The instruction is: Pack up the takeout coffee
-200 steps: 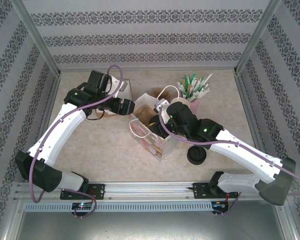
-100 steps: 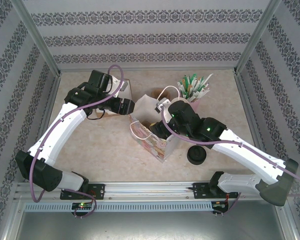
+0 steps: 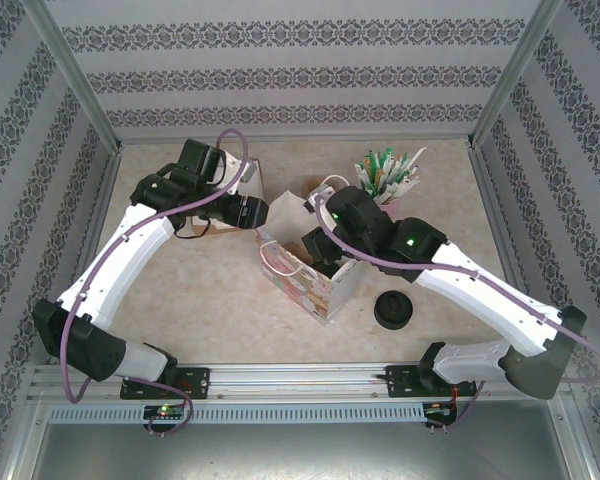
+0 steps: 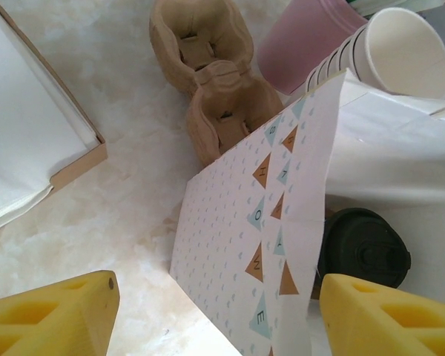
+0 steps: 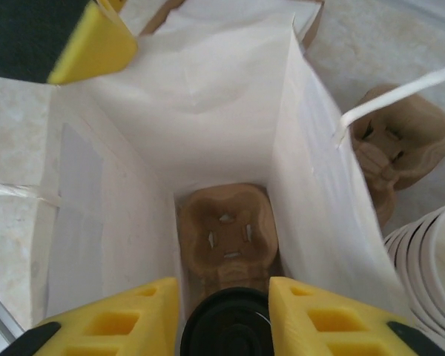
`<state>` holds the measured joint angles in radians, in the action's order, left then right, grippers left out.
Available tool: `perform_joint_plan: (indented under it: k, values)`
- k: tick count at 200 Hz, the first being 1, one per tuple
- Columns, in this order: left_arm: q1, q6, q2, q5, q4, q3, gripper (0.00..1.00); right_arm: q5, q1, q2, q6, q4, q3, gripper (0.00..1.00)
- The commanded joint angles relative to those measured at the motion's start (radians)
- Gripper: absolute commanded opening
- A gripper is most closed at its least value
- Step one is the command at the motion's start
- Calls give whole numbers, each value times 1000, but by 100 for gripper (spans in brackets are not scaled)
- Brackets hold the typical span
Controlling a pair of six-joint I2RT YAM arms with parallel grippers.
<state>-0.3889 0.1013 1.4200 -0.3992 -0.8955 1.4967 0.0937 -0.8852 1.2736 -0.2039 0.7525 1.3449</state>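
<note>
Inside one paper bag (image 5: 208,111): right pincer (image 5: 224,297) empty above one takeout coffee (image 5: 226,330) | one tray (image 5: 226,230) beneath | left pincer (image 4: 216,289) wide

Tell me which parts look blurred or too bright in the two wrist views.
Right wrist view: the takeout coffee and the right gripper above it are soft, being near the lens; the paper bag looks washed out inside. Left wrist view: the white sheet at the left edge is overexposed, the left gripper soft.
</note>
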Motion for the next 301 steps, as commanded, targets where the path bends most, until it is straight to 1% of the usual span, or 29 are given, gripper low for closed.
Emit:
perform_joint_plan:
  k: [1, 55, 80, 102, 129, 151, 197, 227, 244, 255, 269, 289, 301]
  values:
    - [-13, -15, 13, 17, -41, 27, 70, -14, 6, 32, -17, 47, 33, 35]
    - [-17, -8, 17, 17, -51, 39, 61, 7, 8, 108, -24, 106, 36, 32]
    - [-18, -7, 19, 20, -57, 43, 59, 3, 14, 132, -29, 122, 32, 33]
    - [-18, -7, 24, 24, -62, 44, 55, -8, 23, 160, -32, 142, 42, 33]
    - [-20, -6, 29, 29, -69, 45, 53, -17, 39, 184, -37, 148, 36, 33]
    - [-20, -6, 33, 29, -75, 48, 49, -29, 54, 206, -41, 146, 27, 33]
    - [-23, -5, 32, 38, -92, 57, 47, -54, 74, 244, -40, 149, 30, 32]
    - [-25, -1, 27, 40, -99, 68, 48, -71, 74, 208, -43, 132, 55, 31]
    - [-30, 3, 28, 44, -103, 78, 48, -85, 74, 167, -49, 119, 72, 35]
    - [-30, 8, 27, 45, -106, 83, 49, -93, 71, 141, -53, 115, 83, 40]
    - [-31, 12, 27, 49, -108, 86, 51, -96, 70, 111, -60, 117, 98, 45]
    - [-31, 20, 24, 58, -113, 89, 52, -100, 69, 71, -69, 117, 111, 54]
    - [-31, 21, 22, 58, -116, 90, 54, -104, 69, 49, -74, 115, 119, 57]
